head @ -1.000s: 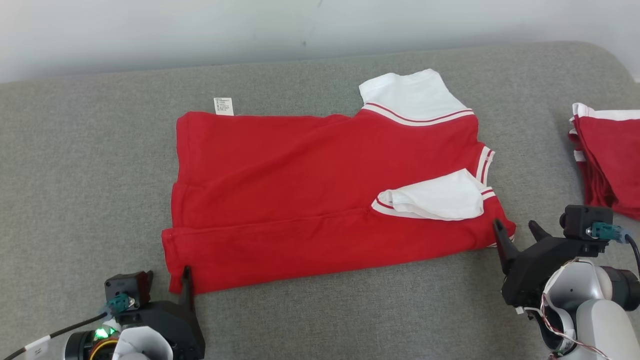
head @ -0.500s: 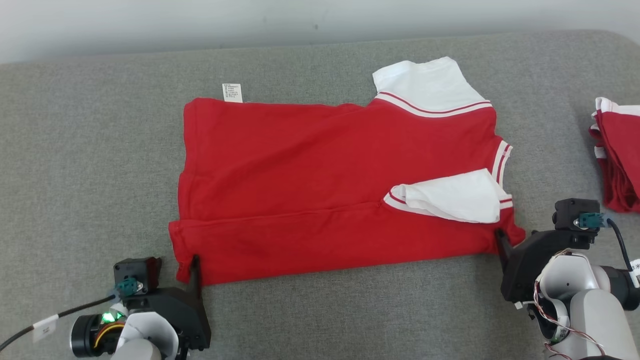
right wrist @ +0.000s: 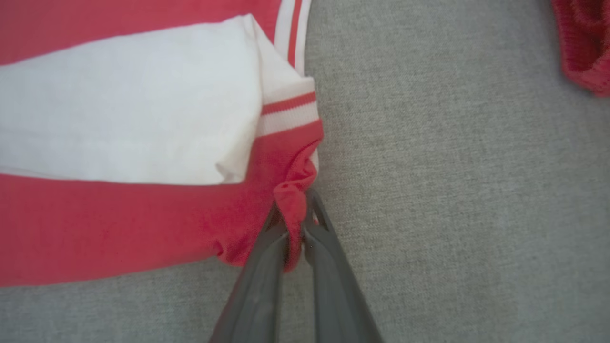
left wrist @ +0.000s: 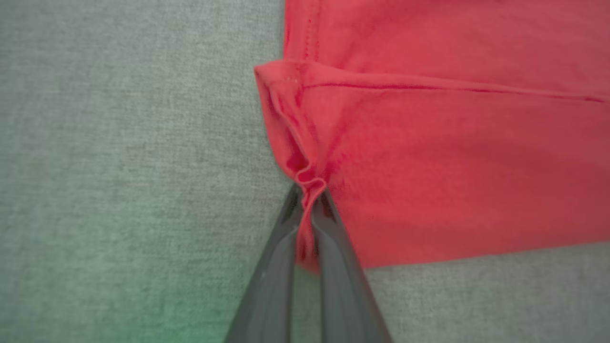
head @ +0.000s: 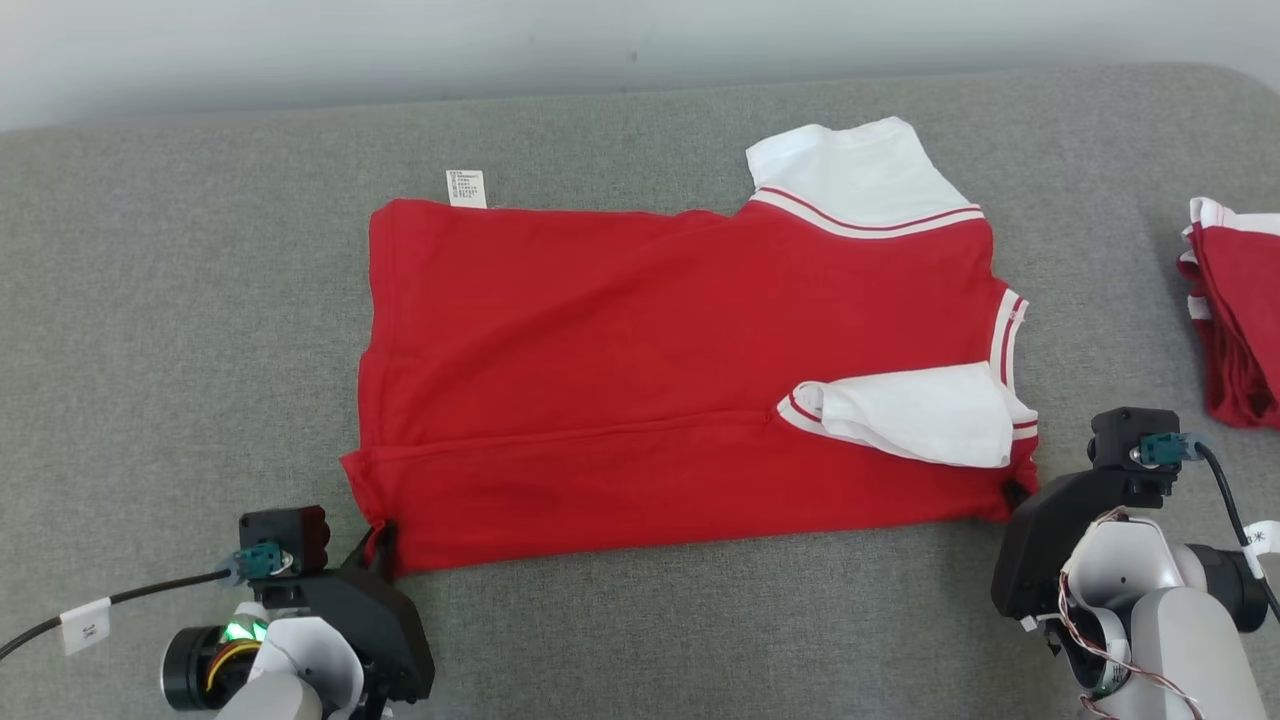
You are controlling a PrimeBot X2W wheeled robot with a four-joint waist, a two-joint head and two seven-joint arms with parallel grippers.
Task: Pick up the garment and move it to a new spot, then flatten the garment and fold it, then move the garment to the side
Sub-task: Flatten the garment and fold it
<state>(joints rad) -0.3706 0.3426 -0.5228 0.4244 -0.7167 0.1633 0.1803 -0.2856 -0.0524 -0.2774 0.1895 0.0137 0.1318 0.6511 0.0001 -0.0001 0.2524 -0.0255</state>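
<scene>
Item: red garment (head: 620,370) with white sleeves and striped trim, lying flat and partly folded at the centre of the grey fabric-covered bench (head: 180,300), its near long edge turned over in a band. One white sleeve (head: 910,412) is folded in on top of the red body toward 4 o'clock; the other sleeve (head: 860,170) sticks out at 1 o'clock. A white care label (head: 466,188) pokes out from the far edge at 11 o'clock. Left pincer (head: 380,540) is clamped narrow on the bunched 7 o'clock corner of the garment. Right pincer (right wrist: 295,209) is clamped narrow on the puckered 4 o'clock corner. A stack of red garments (head: 1235,320) lies well apart at 3 o'clock. A pale wall (head: 400,50) runs along 12 o'clock.
</scene>
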